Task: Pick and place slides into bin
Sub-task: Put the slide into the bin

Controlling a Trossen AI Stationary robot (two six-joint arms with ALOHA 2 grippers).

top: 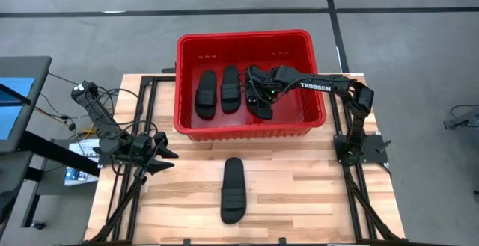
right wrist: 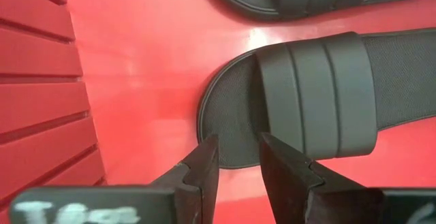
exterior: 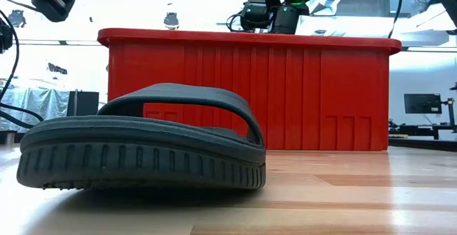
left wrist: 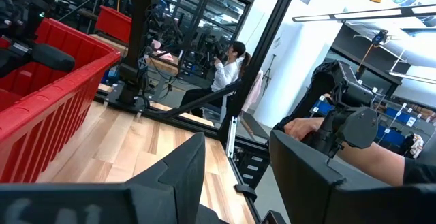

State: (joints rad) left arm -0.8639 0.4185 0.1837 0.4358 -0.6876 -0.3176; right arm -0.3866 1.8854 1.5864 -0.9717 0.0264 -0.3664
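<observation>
The table (top: 299,194) is a light wooden top carrying the whole workspace, with the bin (top: 187,89) standing at its far edge, centred between the two arms so that either can reach into it. The bin is a red crate with a thick rim, and three of the slides lie on its floor: two (top: 217,90) side by side toward the left wall, parallel and strap up, and a third slide (right wrist: 320,101) just to their right, directly under the right arm. The right gripper (top: 260,90) is lowered inside the bin over this third slide; in the right wrist view its fingers stand slightly parted with the rim of the sole between them, and it appears to hold nothing, though contact with the sole edge cannot be ruled out from this angle. This position suits a release low in the bin, which lets the slide settle flat beside the others. The fourth slide (top: 233,190) lies alone on the table in front of the bin, well apart from it, strap up. The left gripper (top: 166,155) waits above the table's left side, fingers apart and empty, clear of the working area.
</observation>
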